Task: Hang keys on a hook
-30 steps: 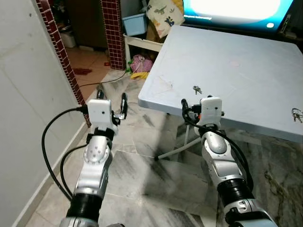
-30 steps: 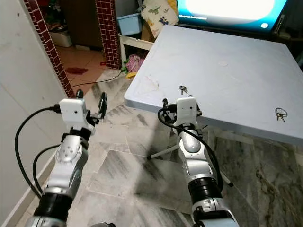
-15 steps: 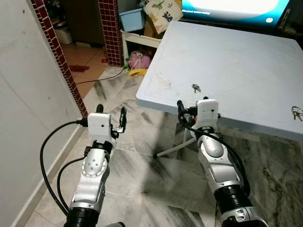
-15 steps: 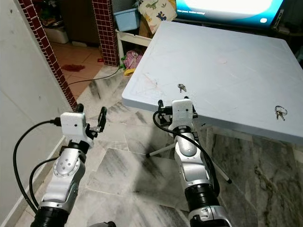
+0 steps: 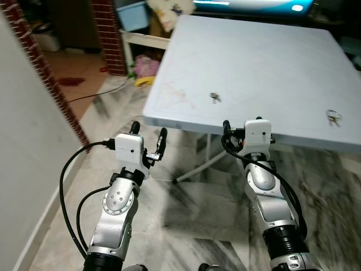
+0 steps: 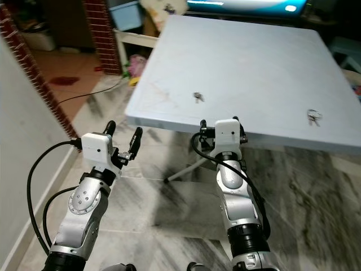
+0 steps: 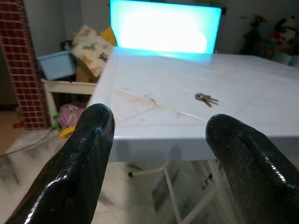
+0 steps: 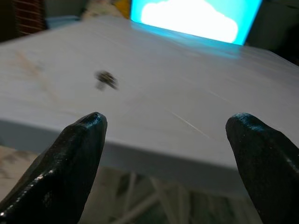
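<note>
While both pairs of black fingers stand spread and hold nothing, the left gripper (image 5: pixel 148 139) hovers over the marble floor (image 5: pixel 186 214) short of the table's near edge, and the right gripper (image 6: pixel 221 125) is level with that edge. One pale blue table (image 6: pixel 254 68) carries two sets of keys: keys (image 5: pixel 214 97) near the front left, second keys (image 5: pixel 334 117) far right. Beyond: one lit screen (image 7: pixel 163 32), one brick pillar (image 7: pixel 18 60).
</note>
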Controlling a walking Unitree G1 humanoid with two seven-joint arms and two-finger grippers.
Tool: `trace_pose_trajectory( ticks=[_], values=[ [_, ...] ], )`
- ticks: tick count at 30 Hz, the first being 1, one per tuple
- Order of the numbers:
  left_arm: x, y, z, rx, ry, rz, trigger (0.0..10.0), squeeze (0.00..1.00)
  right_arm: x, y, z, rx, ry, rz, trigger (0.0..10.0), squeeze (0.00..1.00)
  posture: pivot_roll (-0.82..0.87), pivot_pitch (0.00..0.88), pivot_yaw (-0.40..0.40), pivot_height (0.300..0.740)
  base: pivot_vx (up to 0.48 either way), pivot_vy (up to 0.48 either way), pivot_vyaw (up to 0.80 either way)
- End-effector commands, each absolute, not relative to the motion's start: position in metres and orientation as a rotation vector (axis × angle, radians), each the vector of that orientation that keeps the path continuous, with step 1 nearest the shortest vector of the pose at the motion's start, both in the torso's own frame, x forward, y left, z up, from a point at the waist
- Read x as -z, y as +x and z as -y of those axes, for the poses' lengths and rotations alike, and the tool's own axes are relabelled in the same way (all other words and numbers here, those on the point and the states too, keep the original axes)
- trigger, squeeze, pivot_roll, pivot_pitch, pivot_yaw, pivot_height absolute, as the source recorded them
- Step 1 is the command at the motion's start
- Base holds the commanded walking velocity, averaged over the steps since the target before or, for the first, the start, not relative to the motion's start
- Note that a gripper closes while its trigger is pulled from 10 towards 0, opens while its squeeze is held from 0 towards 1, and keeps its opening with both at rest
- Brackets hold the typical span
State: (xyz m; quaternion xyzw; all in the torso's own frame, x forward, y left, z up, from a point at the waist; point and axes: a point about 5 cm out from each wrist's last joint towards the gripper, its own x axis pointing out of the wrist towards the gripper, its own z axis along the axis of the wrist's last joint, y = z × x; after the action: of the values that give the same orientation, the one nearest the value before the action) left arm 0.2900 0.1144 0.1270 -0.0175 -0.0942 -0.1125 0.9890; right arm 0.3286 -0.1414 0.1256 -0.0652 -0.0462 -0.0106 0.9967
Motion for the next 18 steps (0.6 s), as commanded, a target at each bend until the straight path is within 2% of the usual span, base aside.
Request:
trace_pose_trajectory(
  ticks=[1,6,12,14,18],
  values=[
    [-0.117,0.289,-0.126,0.163,-0.021,0.151,10.0,0.00,-0.127,0.326,0.142,0.031,-0.127,0.100,10.0,0.00,0.01,0.148,-0.001,0.740,0.000,0.000,0.00],
    [-0.122,0.290,-0.132,0.146,-0.023,0.160,10.0,0.00,-0.131,0.322,0.137,-0.015,-0.099,0.119,10.0,0.00,0.01,0.159,-0.007,0.740,0.000,0.000,0.00],
    [-0.134,0.294,-0.129,0.163,-0.036,0.201,10.0,0.00,-0.140,0.326,0.137,-0.002,-0.185,0.154,10.0,0.00,0.00,0.159,-0.010,0.740,0.000,0.000,0.00],
    [-0.135,0.295,-0.128,0.164,-0.037,0.205,10.0,0.00,-0.141,0.327,0.135,-0.030,-0.125,0.158,10.0,0.00,0.00,0.162,-0.009,0.740,0.000,0.000,0.00],
    [-0.140,0.295,-0.125,0.194,-0.041,0.223,10.0,0.00,-0.143,0.329,0.138,0.035,-0.099,0.160,10.0,0.00,0.00,0.164,-0.010,0.740,0.000,0.000,0.00]
  ],
)
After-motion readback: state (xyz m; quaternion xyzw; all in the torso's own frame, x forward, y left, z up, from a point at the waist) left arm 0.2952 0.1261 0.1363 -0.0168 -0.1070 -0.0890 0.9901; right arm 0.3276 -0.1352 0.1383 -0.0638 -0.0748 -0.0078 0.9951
